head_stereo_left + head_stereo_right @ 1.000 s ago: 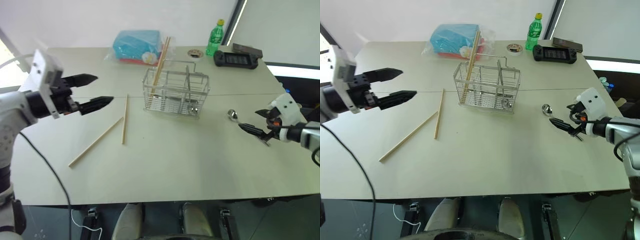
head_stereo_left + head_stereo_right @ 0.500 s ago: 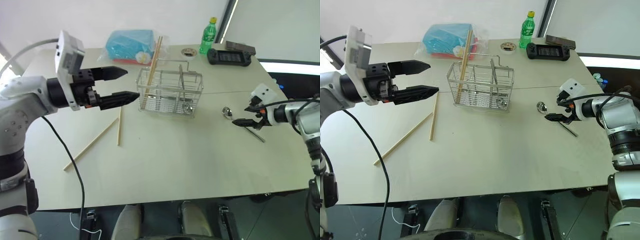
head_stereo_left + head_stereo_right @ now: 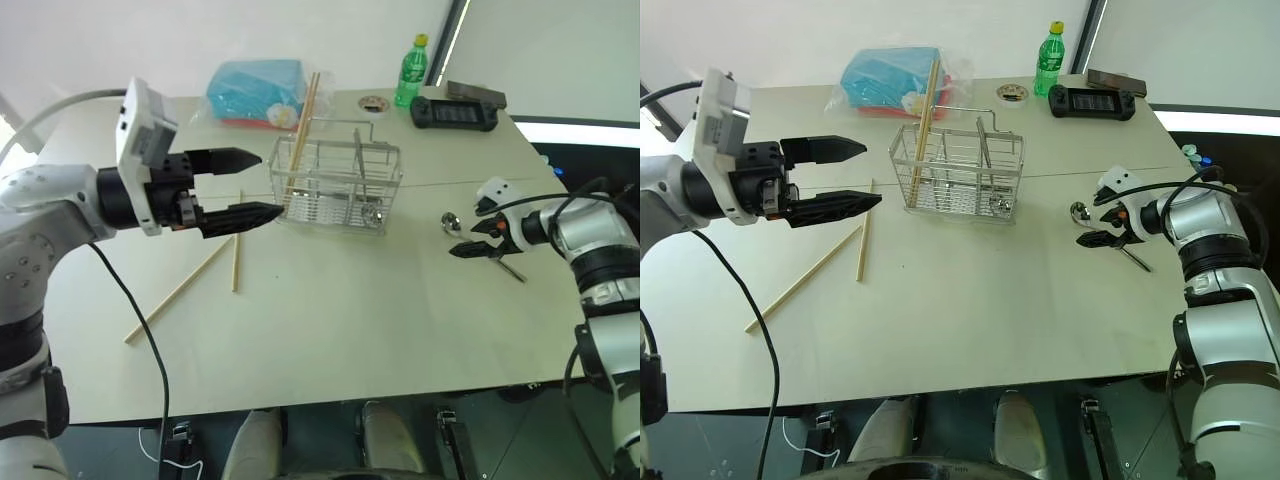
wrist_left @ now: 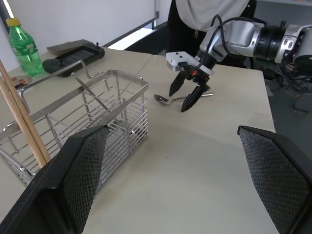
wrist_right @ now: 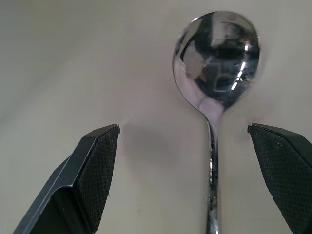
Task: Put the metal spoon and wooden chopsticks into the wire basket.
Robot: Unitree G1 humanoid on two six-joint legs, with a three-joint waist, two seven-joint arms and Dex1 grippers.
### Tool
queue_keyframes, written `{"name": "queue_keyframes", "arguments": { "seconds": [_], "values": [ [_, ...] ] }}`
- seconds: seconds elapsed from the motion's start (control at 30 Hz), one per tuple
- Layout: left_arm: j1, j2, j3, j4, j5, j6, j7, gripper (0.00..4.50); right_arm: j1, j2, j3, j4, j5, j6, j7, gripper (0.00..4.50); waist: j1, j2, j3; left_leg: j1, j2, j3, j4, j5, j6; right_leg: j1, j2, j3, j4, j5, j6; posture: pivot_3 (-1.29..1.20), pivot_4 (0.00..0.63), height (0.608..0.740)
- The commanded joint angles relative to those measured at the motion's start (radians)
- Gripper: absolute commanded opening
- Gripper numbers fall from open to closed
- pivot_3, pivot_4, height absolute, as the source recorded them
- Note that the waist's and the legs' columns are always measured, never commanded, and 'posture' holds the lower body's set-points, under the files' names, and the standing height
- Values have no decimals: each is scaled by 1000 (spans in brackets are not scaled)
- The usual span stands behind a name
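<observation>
On the beige table (image 3: 330, 330) we count two loose wooden chopsticks (image 3: 236, 264), more upright in the wire basket (image 3: 335, 188), one metal spoon (image 5: 217, 73). Left gripper (image 3: 245, 186) and right gripper (image 3: 472, 238) gape wide, empty.

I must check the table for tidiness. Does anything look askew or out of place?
Two wooden chopsticks lie loose and splayed on the table, while another pair leans tilted in the wire basket. The metal spoon lies outside it.
</observation>
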Motion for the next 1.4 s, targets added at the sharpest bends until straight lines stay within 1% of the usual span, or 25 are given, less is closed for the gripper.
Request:
{"name": "queue_keyframes", "arguments": {
  "seconds": [0.03, 0.1, 0.3, 0.33, 0.5, 0.6, 0.67, 0.77, 0.87, 0.97, 1.03, 1.13, 1.27, 1.4],
  "values": [
    [-6, 18, 25, -27, -29, 6, -1, 4500, -25, 11, -11, 33, -20, -17, 3, 4139, 0, 0, 0, 0, 0, 0, 0, 0, 0, 0, 0, 0, 0, 0, 0, 0, 150, 731],
    [-8, 24, 22, -32, -50, 19, -7, 4500, -13, 18, -13, 42, -26, -24, 3, 3527, 0, 0, 0, 0, 0, 0, 0, 0, 0, 0, 0, 0, 0, 0, 0, 0, 150, 731],
    [-12, 47, 25, -38, -88, 42, -26, 4500, 2, 29, -26, 35, -25, -23, 6, 486, -1, 0, 0, 1, 0, 0, 0, 0, 0, 1, 0, 0, 0, 0, 0, 0, 150, 731],
    [-12, 50, 26, -39, -92, 45, -28, 4500, 5, 30, -30, 32, -24, -22, 5, 42, -2, -1, 0, 2, 0, 0, 0, 0, 0, 1, 0, 0, 0, 0, 0, 0, 150, 731],
    [-18, 57, 25, -40, -108, 50, -24, 4500, 29, 33, -58, -4, -11, -31, -3, 42, -2, -1, -1, 3, 0, 0, 0, 0, 0, 3, 1, 0, 0, 0, 0, 0, 150, 731],
    [-23, 58, 23, -36, -112, 49, -16, 4500, 63, 30, -108, -105, 35, -24, 8, 42, -2, -1, -1, 3, 0, -1, 0, 0, 0, 3, 1, 0, 1, 0, 0, 0, 150, 731],
    [-28, 57, 25, -29, -108, 46, -9, 4500, 102, 28, -170, -238, 107, 20, 32, 42, -2, -1, -1, 3, 0, -1, 0, 0, 0, 3, 1, 0, 1, 0, 0, 0, 150, 731],
    [-36, 52, 33, -16, -103, 41, 8, 4500, 181, 13, -295, -496, 266, 180, 71, 42, 0, 0, 0, 2, 0, -1, -1, 0, 0, 2, 1, 1, 1, 0, 0, 0, 150, 731],
    [-44, 52, 42, -4, -100, 36, 19, 4500, 272, -28, -409, -720, 425, 312, 122, 42, 4, 0, 0, 2, 0, -1, -1, 0, 0, 2, 1, 1, 2, 0, 0, 0, 150, 731],
    [-55, 54, 49, 18, -90, 28, 25, 4500, 320, -75, -490, -859, 546, 404, 147, 42, 15, 0, 0, 1, 0, -1, 0, 0, 0, 2, 1, 0, 1, 0, 0, 0, 150, 731],
    [-65, 54, 47, 33, -85, 21, 27, 4500, 302, -78, -524, -889, 594, 431, 120, 42, 17, 0, 0, 1, 0, -1, 0, 0, 0, 2, 1, 0, 0, 0, 0, 0, 150, 731],
    [-77, 52, 37, 48, -69, 6, 22, 4500, 201, -22, -570, -879, 658, 463, 21, 42, 6, 0, 0, 2, 0, -1, 1, 0, 0, 2, 1, 1, 1, 0, 0, 0, 150, 731],
    [-104, 40, 19, 73, -46, -11, 18, 4500, -1, 132, -597, -805, 680, 440, -186, 42, -5, 1, 0, 2, 1, -1, 0, 0, 0, 1, 1, 1, 2, 0, 0, 0, 150, 731],
    [-125, 34, 7, 95, -32, -21, 11, 4500, -130, 278, -554, -716, 632, 328, -317, 42, 0, 0, 0, 1, 1, -1, -3, 0, 0, -2, 2, 1, 3, 0, 0, 0, 150, 731]
  ]
}}
